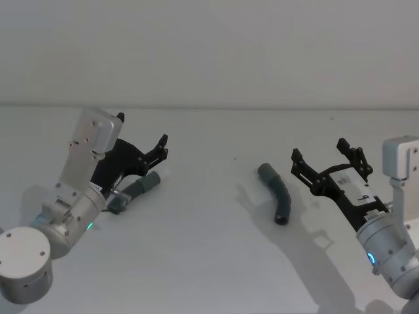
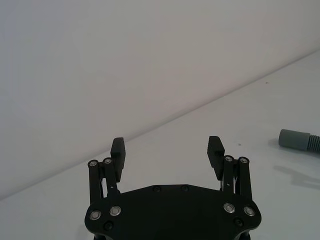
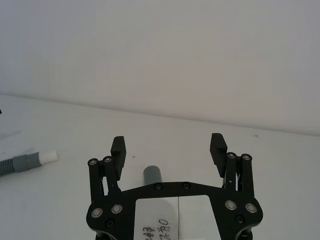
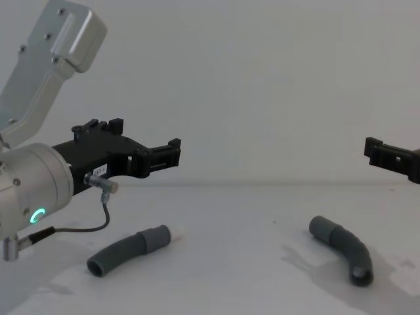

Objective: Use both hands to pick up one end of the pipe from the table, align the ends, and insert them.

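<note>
White table (image 1: 209, 261), blank pale wall (image 1: 209, 52) behind, and we're at the start line.

The pipe lies in two halves, well apart and both flat on the table. On my left is the white-tipped piece (image 4: 131, 249), its white tip (image 4: 176, 231) pointing toward the middle. On my right is the plain piece (image 1: 278, 193), a dark curve with its socket cuff (image 4: 321, 226) at the inner end.

My left claw (image 2: 167, 150) hangs above the white-tipped piece, fingers spread wide, nothing between them. My right claw (image 1: 319, 154) hovers just beside the plain piece, also wide open and empty; the cuff shows below it in the right wrist view.

By my reckoning this is the approach and no pick-up has begun. The next move calls for each claw to come down over its own piece and close on the ribs just behind the cuff, leaving the cuff free for mating. Watch the thin cable (image 4: 98, 216) drooping off my left wrist close to that piece; it could get in the way.

The surface is matte and bare, with soft shadows under the arms. The room offers only where wall meets table.
</note>
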